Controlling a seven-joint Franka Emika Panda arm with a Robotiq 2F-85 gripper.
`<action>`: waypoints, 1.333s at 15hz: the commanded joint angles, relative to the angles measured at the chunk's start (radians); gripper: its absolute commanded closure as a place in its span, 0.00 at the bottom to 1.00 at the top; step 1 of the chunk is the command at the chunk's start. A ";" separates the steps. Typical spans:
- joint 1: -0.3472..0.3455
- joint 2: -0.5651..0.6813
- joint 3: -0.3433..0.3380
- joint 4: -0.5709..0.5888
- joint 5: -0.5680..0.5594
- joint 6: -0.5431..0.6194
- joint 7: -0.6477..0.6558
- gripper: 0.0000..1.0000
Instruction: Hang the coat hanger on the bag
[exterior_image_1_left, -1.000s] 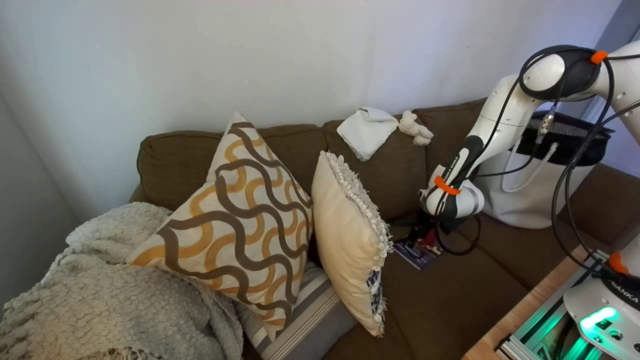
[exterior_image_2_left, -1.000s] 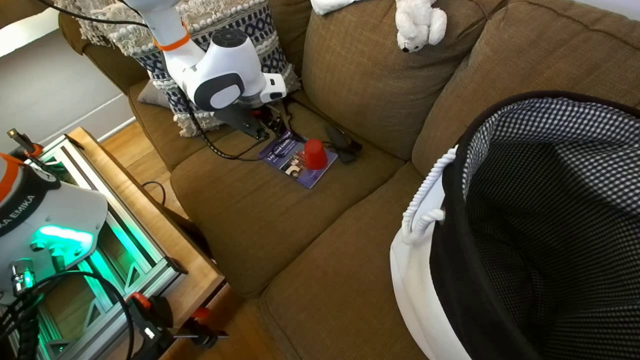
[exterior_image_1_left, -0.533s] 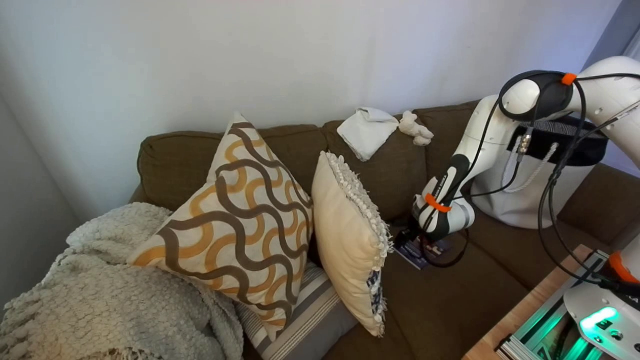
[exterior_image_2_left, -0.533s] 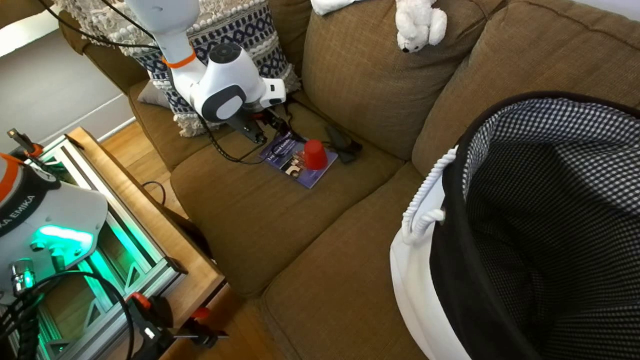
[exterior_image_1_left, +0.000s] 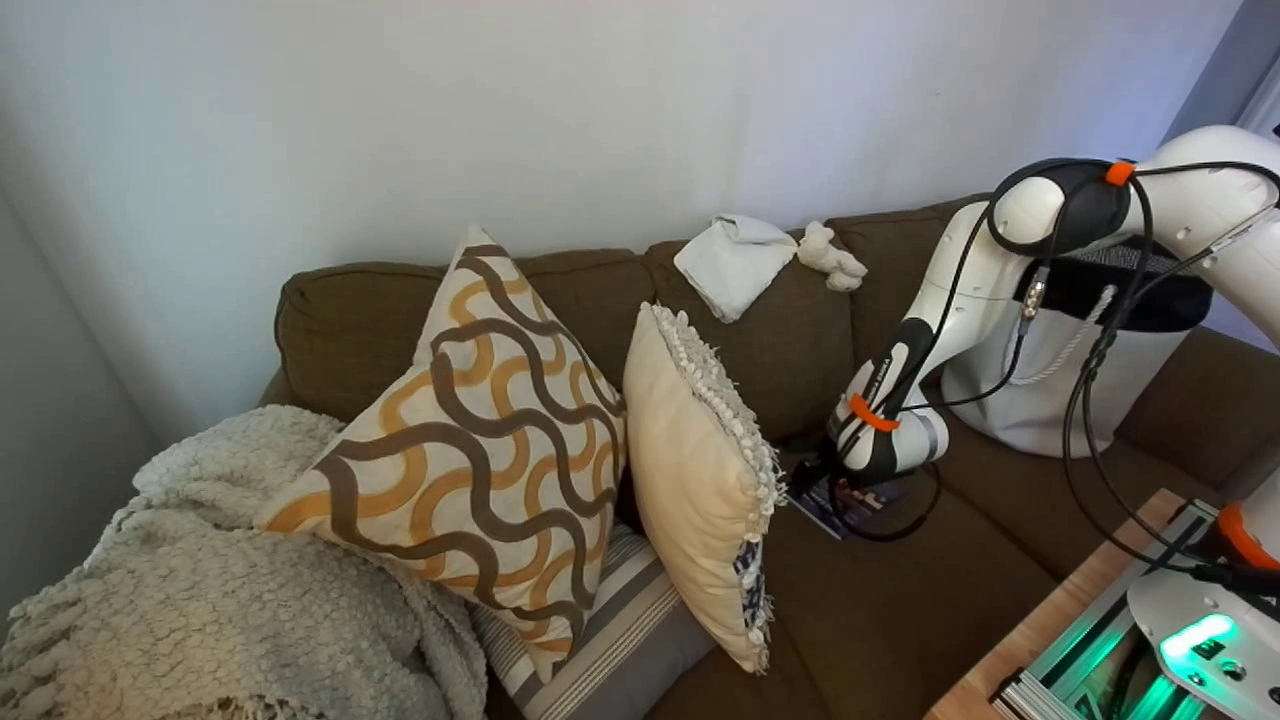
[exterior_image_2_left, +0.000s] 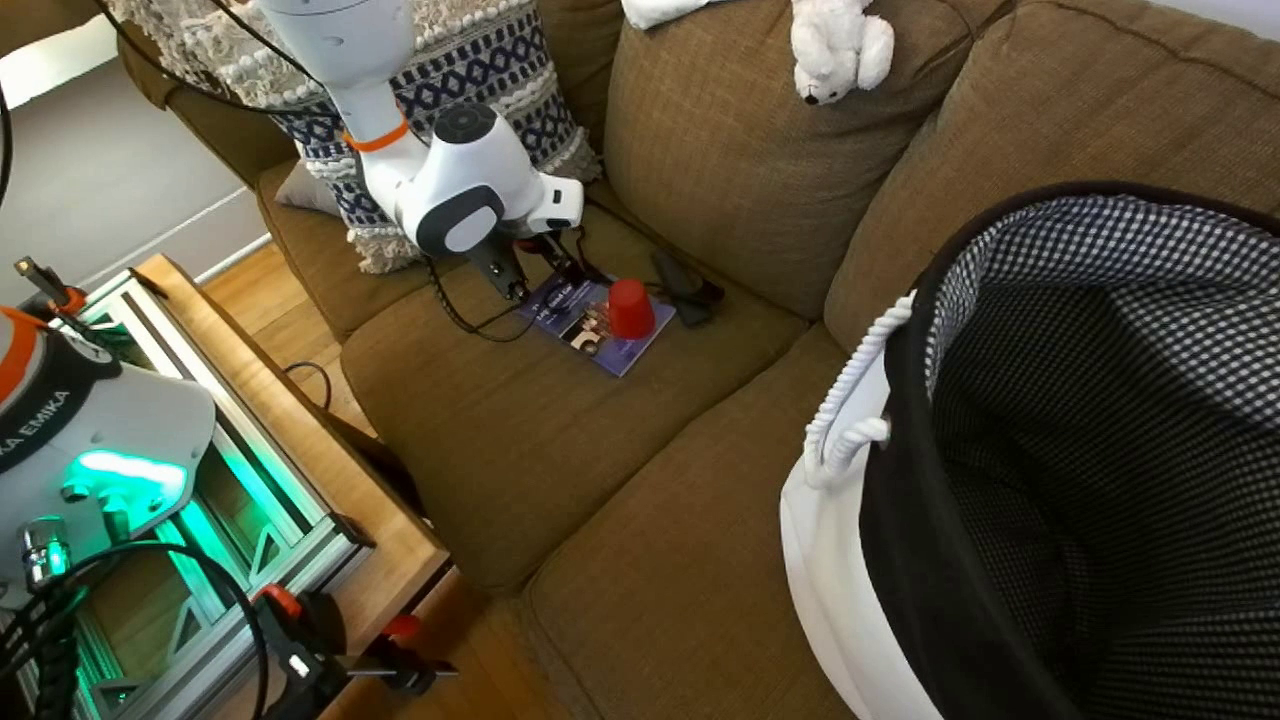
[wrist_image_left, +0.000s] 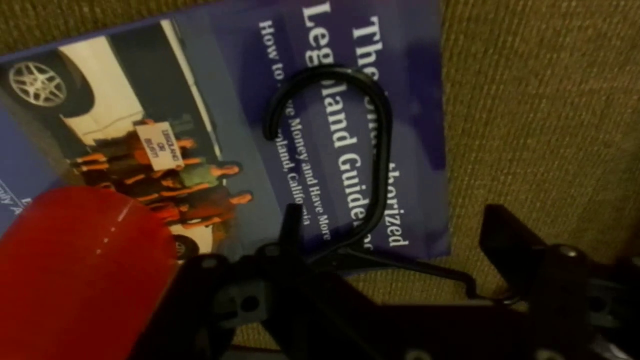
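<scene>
The black coat hanger lies on the blue book; its hook (wrist_image_left: 385, 140) shows clearly in the wrist view, with one arm sloping toward the right finger. The rest is hidden behind the gripper. My gripper (wrist_image_left: 392, 214) is open, with the hanger's neck between its two fingers and not clamped. In an exterior view the gripper (exterior_image_2_left: 547, 288) is low over the book's far-left end. The bag (exterior_image_2_left: 905, 520) is tall, white with a black rim, checked lining and a white rope handle (exterior_image_2_left: 850, 390). It stands upright on the sofa, away from the gripper, also behind the arm (exterior_image_1_left: 1040, 390).
A red cup (exterior_image_2_left: 631, 310) stands on the book (exterior_image_2_left: 585, 340), close beside the gripper. A dark object (exterior_image_2_left: 684, 288) lies behind the cup. Pillows (exterior_image_1_left: 700, 480) stand beside the arm. A white teddy (exterior_image_2_left: 840, 50) and cloth (exterior_image_1_left: 735, 262) rest on the backrest.
The arm has come down and its gripper has lowered toward the book and hanger. The cup, book and bag have not moved.
</scene>
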 joint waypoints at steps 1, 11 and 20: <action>-0.027 0.038 0.004 0.023 0.008 0.002 0.039 0.26; -0.055 0.129 0.003 0.125 -0.007 -0.014 0.047 0.49; -0.014 0.096 -0.002 0.101 -0.043 -0.027 -0.002 0.92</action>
